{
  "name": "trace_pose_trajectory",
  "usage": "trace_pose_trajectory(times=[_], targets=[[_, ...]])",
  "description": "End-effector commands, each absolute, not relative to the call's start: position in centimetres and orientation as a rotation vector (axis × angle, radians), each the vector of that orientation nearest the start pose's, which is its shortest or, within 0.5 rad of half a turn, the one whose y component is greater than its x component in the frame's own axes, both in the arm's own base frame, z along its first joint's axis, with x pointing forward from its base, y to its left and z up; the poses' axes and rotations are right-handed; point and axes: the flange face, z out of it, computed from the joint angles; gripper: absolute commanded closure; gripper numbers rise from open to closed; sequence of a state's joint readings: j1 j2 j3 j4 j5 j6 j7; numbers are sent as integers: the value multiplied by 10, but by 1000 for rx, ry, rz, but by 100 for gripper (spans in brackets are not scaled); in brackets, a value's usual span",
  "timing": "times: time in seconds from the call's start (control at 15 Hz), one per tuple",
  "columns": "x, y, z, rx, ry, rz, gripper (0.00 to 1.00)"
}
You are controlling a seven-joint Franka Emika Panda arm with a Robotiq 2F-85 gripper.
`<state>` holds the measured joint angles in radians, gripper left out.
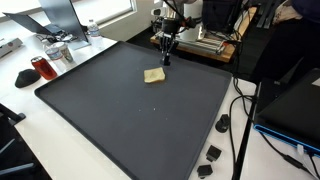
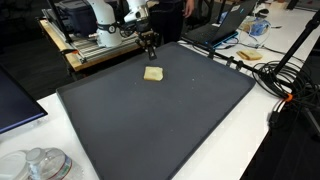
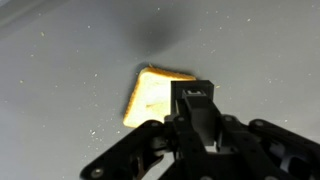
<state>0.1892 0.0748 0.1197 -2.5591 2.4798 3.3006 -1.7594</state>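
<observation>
A small tan slice of bread (image 1: pixel 153 75) lies flat on a large dark grey mat (image 1: pixel 120 125) in both exterior views (image 2: pixel 153 73). My gripper (image 1: pixel 167 57) hangs above the mat near its far edge, just behind the bread and apart from it (image 2: pixel 150 50). In the wrist view the two black fingers (image 3: pixel 197 92) are nearly closed but still a little apart. The bread (image 3: pixel 148 98) lies just beyond and to the left of the fingertips, partly hidden by them.
The mat (image 2: pixel 150 125) covers most of a white table. A red can (image 1: pixel 41 68) and laptop (image 1: pixel 60 15) stand off one side. Small black parts (image 1: pixel 213 153) and cables lie off another. Plastic bottles (image 2: pixel 40 165) sit at a near corner. A wooden rack (image 2: pixel 100 48) stands behind.
</observation>
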Motion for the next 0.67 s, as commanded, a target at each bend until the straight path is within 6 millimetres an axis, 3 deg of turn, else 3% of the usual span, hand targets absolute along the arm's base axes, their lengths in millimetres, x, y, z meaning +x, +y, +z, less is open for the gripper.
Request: trace_pose_trajectory(times=[0.0, 0.33, 0.6], targets=[[340, 35, 272, -2930, 643, -687, 95], [343, 53, 300, -2996, 640, -728, 95], [353, 75, 305, -3020, 675, -674, 95]])
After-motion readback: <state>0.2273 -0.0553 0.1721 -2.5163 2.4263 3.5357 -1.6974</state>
